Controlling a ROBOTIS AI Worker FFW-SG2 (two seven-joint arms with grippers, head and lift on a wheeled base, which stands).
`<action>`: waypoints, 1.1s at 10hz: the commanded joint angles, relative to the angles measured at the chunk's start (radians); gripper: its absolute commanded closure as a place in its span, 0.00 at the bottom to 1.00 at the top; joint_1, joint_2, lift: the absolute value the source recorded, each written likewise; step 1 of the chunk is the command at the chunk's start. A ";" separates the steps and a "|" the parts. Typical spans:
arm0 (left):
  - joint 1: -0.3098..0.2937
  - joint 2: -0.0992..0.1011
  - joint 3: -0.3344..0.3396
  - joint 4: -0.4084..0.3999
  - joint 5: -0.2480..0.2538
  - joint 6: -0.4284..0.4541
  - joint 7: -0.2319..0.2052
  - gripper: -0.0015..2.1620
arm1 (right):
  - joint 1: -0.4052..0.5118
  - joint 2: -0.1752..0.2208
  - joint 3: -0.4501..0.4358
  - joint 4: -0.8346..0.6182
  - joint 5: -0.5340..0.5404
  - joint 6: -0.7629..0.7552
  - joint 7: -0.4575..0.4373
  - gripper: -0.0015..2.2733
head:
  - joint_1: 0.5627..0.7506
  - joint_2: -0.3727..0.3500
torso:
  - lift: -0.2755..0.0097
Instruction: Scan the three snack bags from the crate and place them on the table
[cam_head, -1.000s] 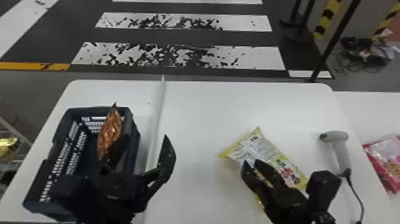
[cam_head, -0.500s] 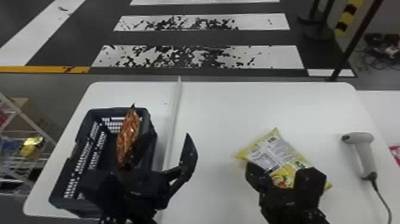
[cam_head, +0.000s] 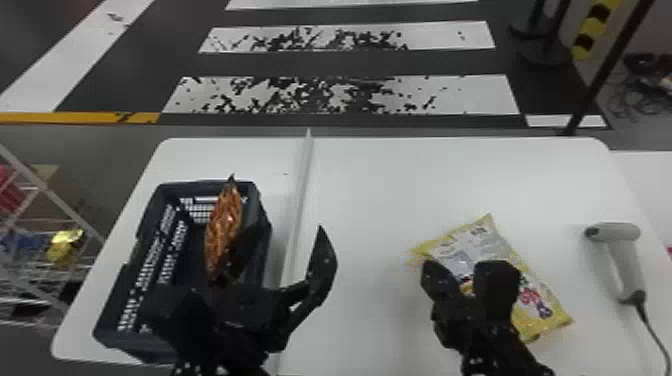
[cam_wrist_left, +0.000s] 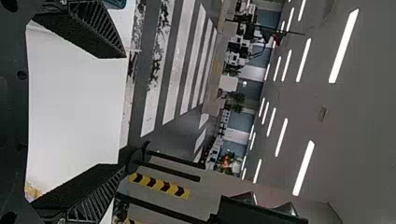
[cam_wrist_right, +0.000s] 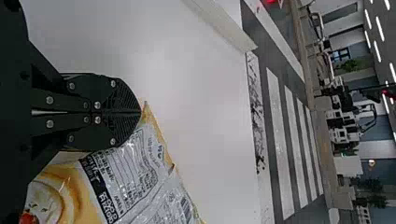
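Gripper, left (cam_head: 287, 232), driven by me from a distance: fingers spread wide, white tabletop visible between them in its wrist view. It spans from above the crate to past the crate's right side.

Gripper, right (cam_head: 465, 272), also mine: fingers brought together in its wrist view, over the yellow snack bag; its edge is pinched between them.

Snack bag, yellow (cam_head: 545, 310), one: lying flat on the table at the right gripper, printed panel upward, partly covered by the fingers in my head view.

Snack bag, orange-brown (cam_head: 220, 235), one: upright inside the crate, toward its right side, a dark left finger overlapping it in my head view. Whether the two touch, I cannot tell.

Crate (cam_head: 112, 332), one, dark, slotted walls: on the left part of the table.

Strip (cam_head: 300, 185), pale, long: running across the table, between crate and yellow snack bag.

Scanner (cam_head: 622, 260), white, handheld, with cable (cam_head: 652, 330): on the table's right part, apart from the yellow snack bag.

Table (cam_head: 390, 175), white: beneath all the above.

Rack (cam_head: 57, 200), wire: beyond the table's left side, holding a shiny gold packet (cam_head: 65, 247).

Floor (cam_head: 125, 150), grey: striped black and white farther out.
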 joint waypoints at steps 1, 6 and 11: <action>-0.008 0.012 0.006 0.007 0.020 0.000 0.000 0.02 | -0.035 0.013 0.001 0.031 0.005 -0.014 -0.041 0.99 | 0.70 0.64 | 0.75; -0.026 0.024 0.009 0.027 0.032 0.000 0.000 0.02 | -0.072 0.019 -0.013 0.052 0.005 -0.017 -0.137 0.99 | 0.70 0.59 | 0.75; -0.035 0.021 -0.003 0.037 0.032 0.003 0.000 0.02 | -0.035 0.013 -0.073 0.029 -0.019 -0.026 -0.134 0.99 | 0.70 0.52 | 0.75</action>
